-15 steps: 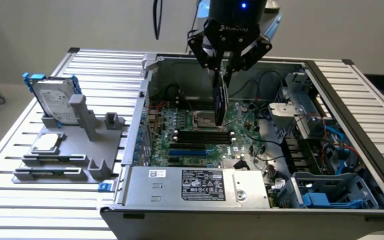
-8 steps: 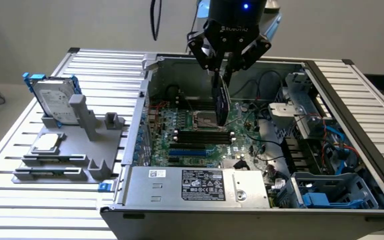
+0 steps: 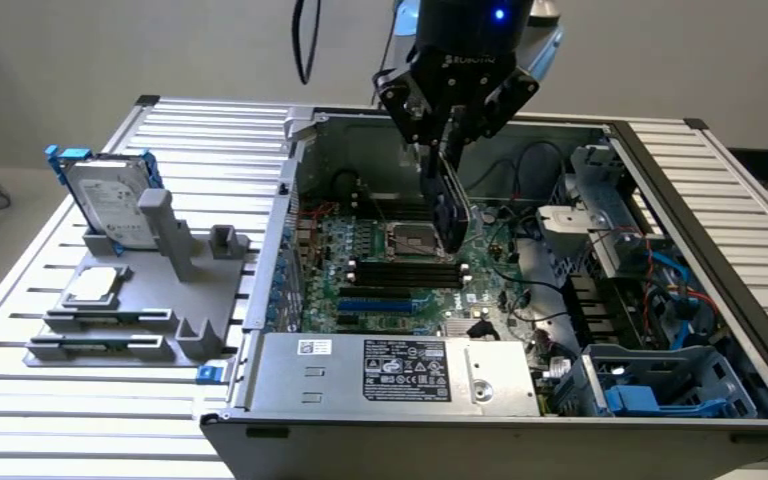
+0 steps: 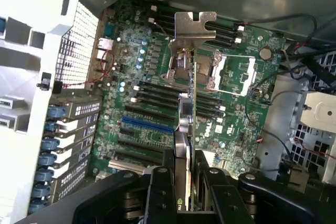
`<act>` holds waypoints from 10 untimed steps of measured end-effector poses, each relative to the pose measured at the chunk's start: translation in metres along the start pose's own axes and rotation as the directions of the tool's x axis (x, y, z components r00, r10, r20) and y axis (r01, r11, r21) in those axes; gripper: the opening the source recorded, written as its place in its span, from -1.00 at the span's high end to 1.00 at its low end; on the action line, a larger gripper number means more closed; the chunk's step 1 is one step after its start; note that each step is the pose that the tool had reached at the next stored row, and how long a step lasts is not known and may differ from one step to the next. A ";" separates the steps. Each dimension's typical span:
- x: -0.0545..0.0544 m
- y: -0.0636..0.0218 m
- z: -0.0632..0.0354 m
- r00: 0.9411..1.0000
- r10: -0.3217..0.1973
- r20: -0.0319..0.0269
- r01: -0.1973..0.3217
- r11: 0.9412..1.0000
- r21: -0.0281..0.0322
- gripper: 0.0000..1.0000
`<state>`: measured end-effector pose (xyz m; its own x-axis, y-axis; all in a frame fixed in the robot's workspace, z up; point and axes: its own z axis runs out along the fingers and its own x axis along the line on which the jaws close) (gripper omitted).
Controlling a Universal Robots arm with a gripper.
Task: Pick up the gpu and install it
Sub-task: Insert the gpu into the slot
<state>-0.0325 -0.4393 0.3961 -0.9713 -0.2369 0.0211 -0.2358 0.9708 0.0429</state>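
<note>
Grey fixture [image 3: 177, 260], exterior view's left, on slatted table [image 3: 37, 400]: holding silver hard drive [image 3: 104, 200] with blue rails upright; cradling small square processor chip [image 3: 95, 287] flat nearby. Centre, inside open computer case [image 3: 491, 445]: hanging edge-on over green motherboard [image 3: 384, 265], above processor socket [image 3: 408, 238], gpu [image 3: 448, 215], silver bracket toward case's far wall; contact with board not discernible. Clamping gpu's top edge between both fingers: gripper [image 3: 440, 140]. Further right: sitting in case's corner, blue plastic bay [image 3: 651, 400].

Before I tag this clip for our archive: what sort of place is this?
Likely a robotics test bench: an open computer case on a slatted aluminium table, parts fixture beside it.
</note>
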 end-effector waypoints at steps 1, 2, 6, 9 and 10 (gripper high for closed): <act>0.000 0.0000 0.0002 1.000 -0.018 -0.001 0.018 1.000 0.000 0.47; 0.000 0.0000 0.0002 0.999 -0.036 -0.002 0.036 0.999 0.001 0.47; 0.000 0.0000 0.0008 0.994 -0.108 -0.005 0.108 0.994 0.002 0.47; 0.000 0.0000 0.0011 0.987 -0.163 -0.007 0.163 0.987 0.003 0.47; 0.000 -0.0001 0.0013 0.984 -0.180 -0.008 0.180 0.984 0.003 0.47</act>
<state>-0.0325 -0.4394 0.3948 -0.9126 -0.4083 0.0210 -0.4072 0.9123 0.0430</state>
